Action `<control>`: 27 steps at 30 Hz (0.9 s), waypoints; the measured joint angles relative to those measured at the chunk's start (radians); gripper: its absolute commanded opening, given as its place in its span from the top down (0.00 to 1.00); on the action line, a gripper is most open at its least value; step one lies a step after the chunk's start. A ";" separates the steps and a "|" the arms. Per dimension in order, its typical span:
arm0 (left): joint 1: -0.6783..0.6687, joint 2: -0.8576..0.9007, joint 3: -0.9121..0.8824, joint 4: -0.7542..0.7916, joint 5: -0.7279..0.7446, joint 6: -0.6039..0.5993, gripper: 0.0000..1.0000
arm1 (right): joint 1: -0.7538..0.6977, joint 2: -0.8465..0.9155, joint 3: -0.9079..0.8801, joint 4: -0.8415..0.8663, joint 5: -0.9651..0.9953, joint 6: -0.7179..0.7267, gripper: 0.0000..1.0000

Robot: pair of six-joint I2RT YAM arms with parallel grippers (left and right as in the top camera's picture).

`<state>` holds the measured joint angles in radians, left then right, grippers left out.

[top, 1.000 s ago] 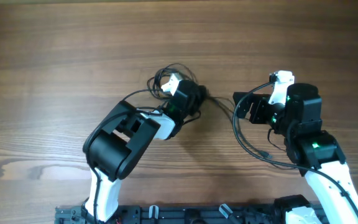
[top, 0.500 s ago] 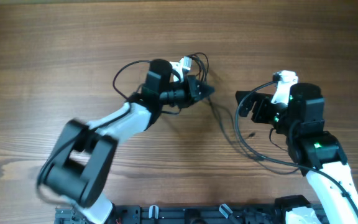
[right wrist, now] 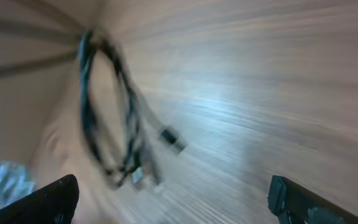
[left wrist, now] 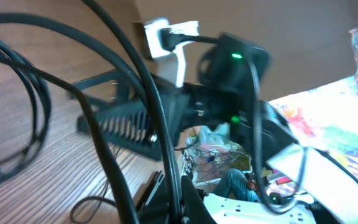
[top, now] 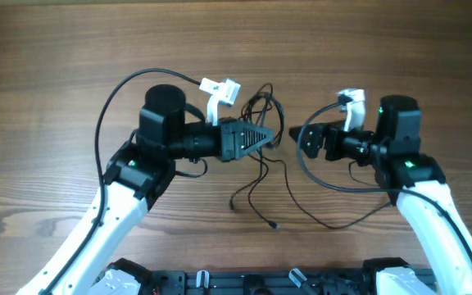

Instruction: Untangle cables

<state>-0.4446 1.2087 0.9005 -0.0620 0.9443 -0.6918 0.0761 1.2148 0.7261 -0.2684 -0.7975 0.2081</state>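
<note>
Your left fingers (top: 256,138) are clenched on the cables (top: 262,115) at mid-counter (top: 56,65). Loops spread toward 12 o'clock, and loose tails trail toward 6 o'clock across the wood. At 3 o'clock, near the bundle, your right fingers (right wrist: 294,202) stand spread, holding nothing.

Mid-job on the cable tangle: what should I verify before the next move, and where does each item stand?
1. Left end effector gripping the cables: ok, it looks closed on them.
2. Right end effector open, ready to grasp: ok, fingers spread in its wrist view.
3. Loose ends free: ok, three strands trail away from the knot.
4. Knot undone: not ok, loops bunched together.
5. Wrist views sharp: not ok, both blurred.
</note>
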 measured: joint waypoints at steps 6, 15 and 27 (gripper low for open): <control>0.000 -0.009 0.000 -0.006 0.000 -0.001 0.96 | 0.015 0.108 0.000 0.100 -0.200 -0.084 0.00; 0.000 -0.009 0.000 0.005 0.014 -0.002 0.96 | 0.079 0.138 -0.002 0.333 -0.162 0.028 0.63; 0.044 -0.209 0.001 -0.066 0.154 0.020 0.96 | -0.054 0.143 -0.002 0.359 0.073 0.244 0.96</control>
<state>-0.4004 0.9993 0.9016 -0.1280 1.0988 -0.6720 0.0223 1.3579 0.7242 0.0902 -0.7246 0.4522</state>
